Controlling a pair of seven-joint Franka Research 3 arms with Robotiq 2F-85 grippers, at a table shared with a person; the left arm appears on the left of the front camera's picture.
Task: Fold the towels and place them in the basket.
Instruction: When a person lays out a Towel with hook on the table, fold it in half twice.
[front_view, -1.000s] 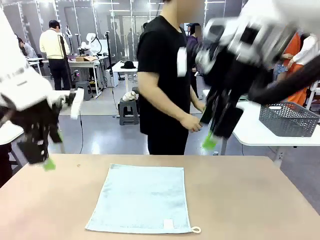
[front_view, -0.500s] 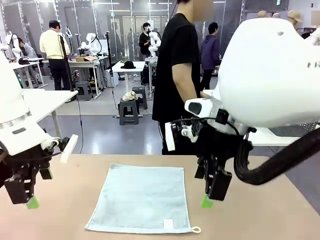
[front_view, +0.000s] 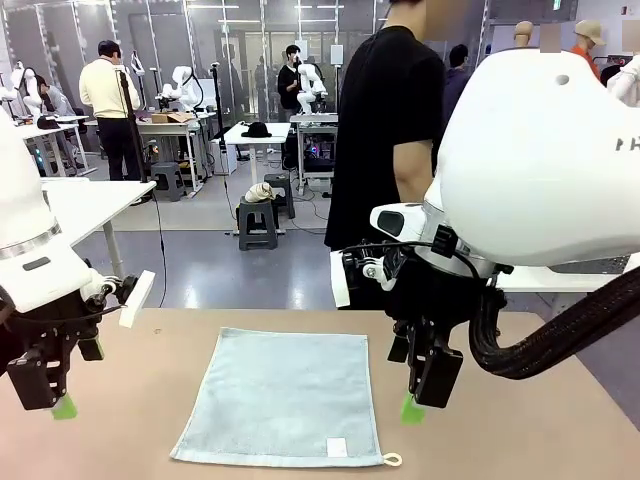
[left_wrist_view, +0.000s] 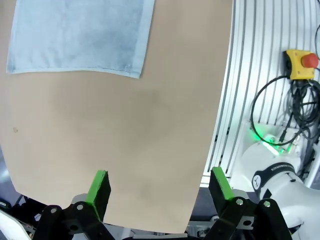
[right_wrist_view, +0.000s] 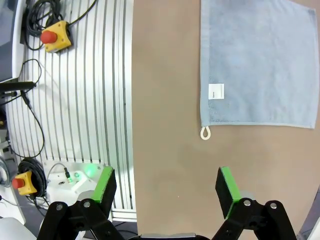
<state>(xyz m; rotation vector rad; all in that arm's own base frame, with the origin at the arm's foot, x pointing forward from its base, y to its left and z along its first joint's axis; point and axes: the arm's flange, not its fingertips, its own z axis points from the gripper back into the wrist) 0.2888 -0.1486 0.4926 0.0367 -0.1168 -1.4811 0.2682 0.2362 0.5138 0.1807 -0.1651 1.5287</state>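
One light blue-grey towel (front_view: 280, 395) lies spread flat on the brown table, its white label (front_view: 337, 447) and corner loop (front_view: 392, 460) at the near right corner. My left gripper (front_view: 62, 402) hangs open high above the table, well left of the towel. My right gripper (front_view: 412, 408) is open too, close to the towel's right edge. In the left wrist view the towel (left_wrist_view: 80, 35) sits far beyond the open left gripper (left_wrist_view: 160, 177). The right wrist view has the towel (right_wrist_view: 255, 60) and its loop (right_wrist_view: 205, 133) ahead of the open right gripper (right_wrist_view: 166, 177). The basket is hidden.
A person in a black shirt (front_view: 390, 130) stands at the table's far side. The table's near edge borders a slatted aluminium base with cables and yellow stop buttons (left_wrist_view: 300, 64) (right_wrist_view: 52, 41). A white side table (front_view: 565, 280) stands at the right.
Both arms came down but are still high above the table, one on each side of the towel. The person has walked to the right. The towel has not moved.
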